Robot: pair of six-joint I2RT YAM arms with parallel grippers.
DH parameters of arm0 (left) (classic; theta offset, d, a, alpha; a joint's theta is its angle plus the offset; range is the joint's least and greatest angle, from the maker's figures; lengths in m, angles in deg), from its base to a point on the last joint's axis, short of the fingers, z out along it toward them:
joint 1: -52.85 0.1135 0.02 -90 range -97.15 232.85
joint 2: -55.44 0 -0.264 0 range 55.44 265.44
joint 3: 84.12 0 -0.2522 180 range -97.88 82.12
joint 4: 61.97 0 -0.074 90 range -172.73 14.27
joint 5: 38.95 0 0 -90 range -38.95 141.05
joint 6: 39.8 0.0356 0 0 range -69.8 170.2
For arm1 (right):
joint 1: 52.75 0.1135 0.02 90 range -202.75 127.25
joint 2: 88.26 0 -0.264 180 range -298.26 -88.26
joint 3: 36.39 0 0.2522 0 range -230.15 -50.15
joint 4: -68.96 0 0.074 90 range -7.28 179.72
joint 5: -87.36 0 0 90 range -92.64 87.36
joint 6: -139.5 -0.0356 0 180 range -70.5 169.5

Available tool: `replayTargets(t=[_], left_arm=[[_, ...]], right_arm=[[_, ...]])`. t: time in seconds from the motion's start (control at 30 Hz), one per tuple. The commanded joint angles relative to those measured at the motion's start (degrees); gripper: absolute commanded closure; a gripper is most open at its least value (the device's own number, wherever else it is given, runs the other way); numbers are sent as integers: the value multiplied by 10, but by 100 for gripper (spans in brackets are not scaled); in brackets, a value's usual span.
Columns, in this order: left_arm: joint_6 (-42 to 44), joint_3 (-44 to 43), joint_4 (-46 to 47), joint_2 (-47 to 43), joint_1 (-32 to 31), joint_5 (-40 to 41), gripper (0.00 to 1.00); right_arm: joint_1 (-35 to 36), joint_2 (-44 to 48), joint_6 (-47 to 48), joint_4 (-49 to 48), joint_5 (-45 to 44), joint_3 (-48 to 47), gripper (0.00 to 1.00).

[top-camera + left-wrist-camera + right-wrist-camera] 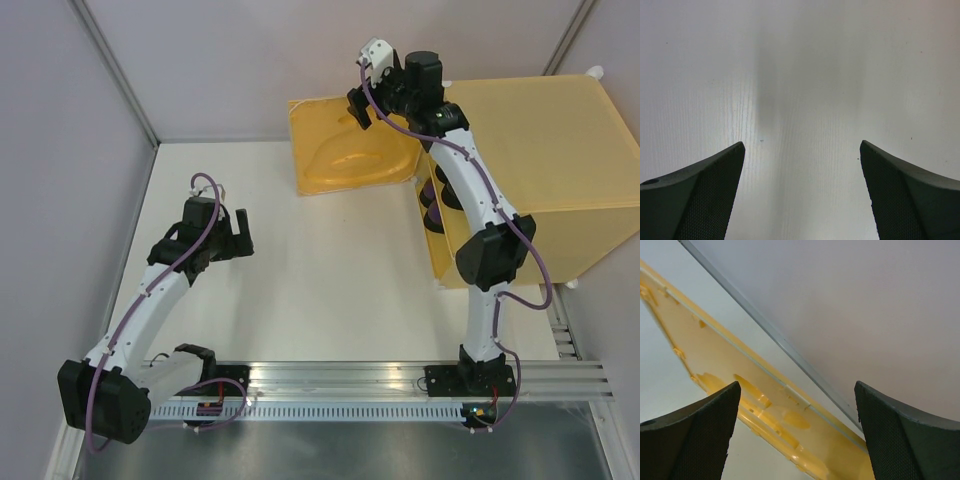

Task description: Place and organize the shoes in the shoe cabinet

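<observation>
The yellow-orange shoe cabinet [540, 160] stands at the right of the table, its square door [350, 150] swung open to the left. Dark shoes [432, 205] show just inside its open front, mostly hidden behind my right arm. My right gripper [358, 105] is held high by the door's top edge, open and empty; in the right wrist view the gripper [797, 385] frames the embossed door [770, 405] slanting below it. At the left my left gripper [232, 240] hovers open over bare table, and in the left wrist view the gripper [802, 145] has nothing between its fingers.
White table [330, 260] runs between the two arms. Grey walls [250, 60] close the back and left. An aluminium rail [340, 380] with the arm bases runs along the near edge. The cabinet fills the right side.
</observation>
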Motion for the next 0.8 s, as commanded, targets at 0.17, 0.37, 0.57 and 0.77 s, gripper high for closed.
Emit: replayTargets(t=[0.17, 0.37, 0.57, 0.77], left_arm=[[18, 2, 17, -8, 2, 20, 2], [18, 3, 17, -14, 2, 24, 2], [15, 4, 17, -23, 2, 33, 2], [13, 6, 16, -37, 2, 44, 2]], right_arm=[[3, 126, -13, 62, 7, 97, 2], [19, 256, -81, 64, 2, 167, 2], [53, 382, -180, 51, -16, 259, 2], [115, 466, -263, 67, -98, 345, 2]])
